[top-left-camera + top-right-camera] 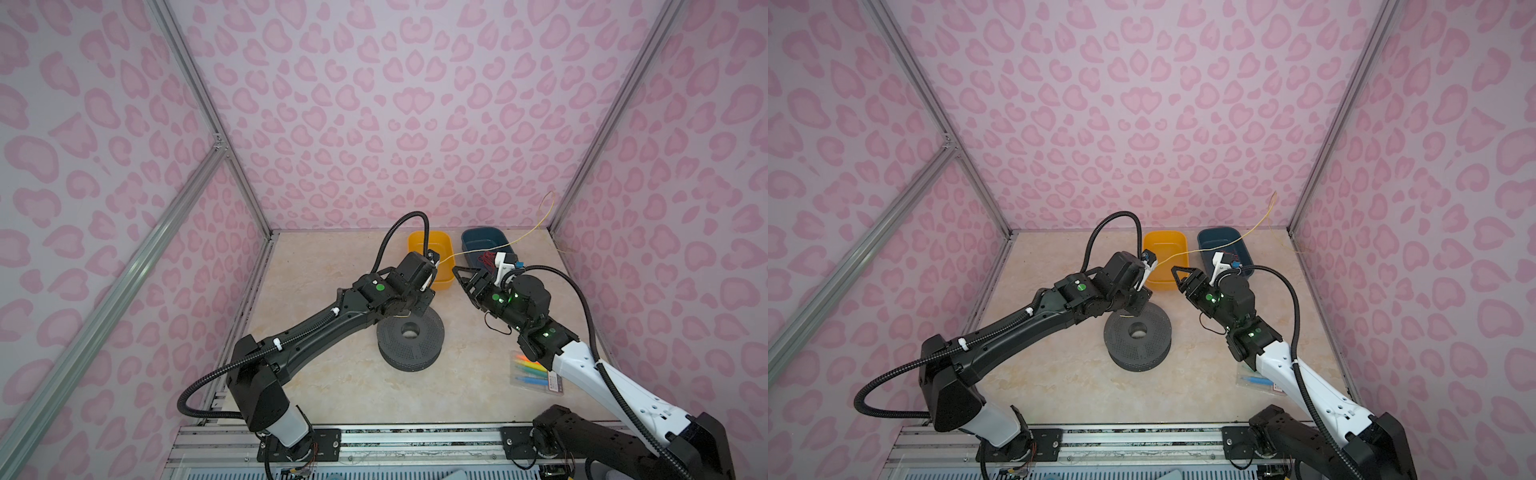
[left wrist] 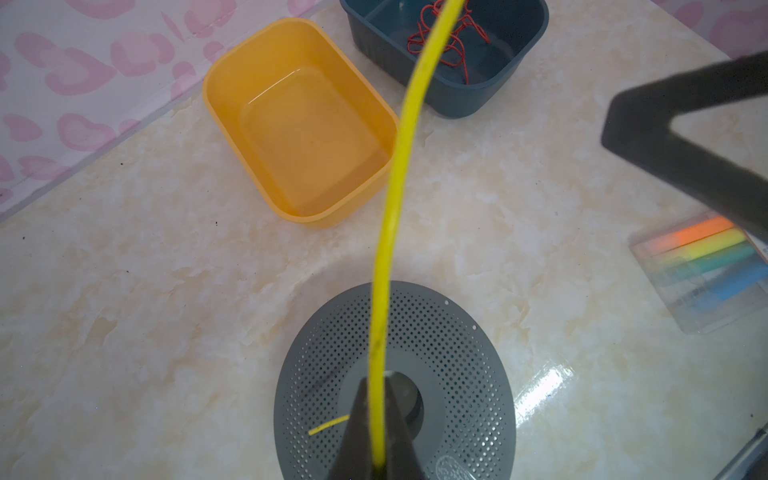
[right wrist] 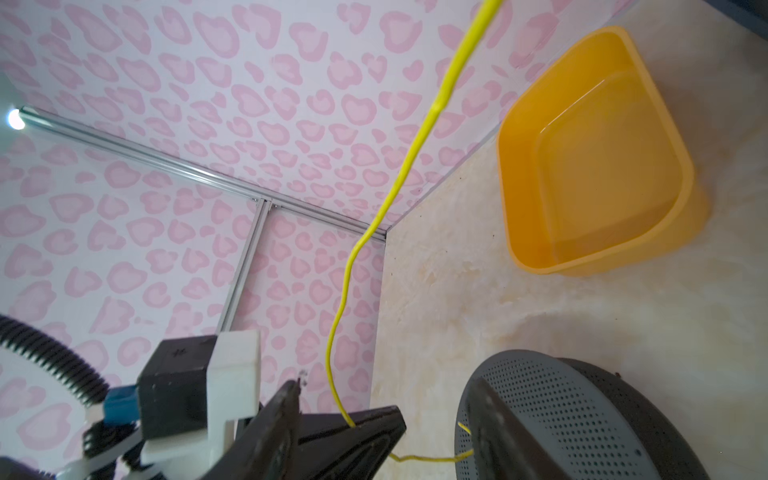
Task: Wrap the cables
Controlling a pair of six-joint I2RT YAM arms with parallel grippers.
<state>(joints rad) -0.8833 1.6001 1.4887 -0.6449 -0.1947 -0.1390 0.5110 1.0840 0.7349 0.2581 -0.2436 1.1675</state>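
Marbled tabletop [image 1: 332,395], grey spool [image 1: 415,345] at centre. Left gripper [image 2: 376,382] clamped on yellow wire [image 2: 395,166] over spool hub (short tail poking out), strand arcing over blue bin [image 1: 467,243] toward back corner. Right gripper [image 1: 464,277] spread, empty, nearby. Best: keep strand taut, guide low between flanges, mind springback.

yellow wire [image 2: 398,166] | orange tub [image 2: 307,137] | dark-blue tub [image 2: 457,99] | red wires [image 2: 453,41] | grey dotted spool [image 2: 457,353] | pink-spotted walls [image 1: 374,104] | beige marbled table [image 2: 166,291]

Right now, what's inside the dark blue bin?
A tangle of thin red wires lies in the dark blue bin. In the left wrist view the yellow wire hides a strip of it, and the far end is cropped.
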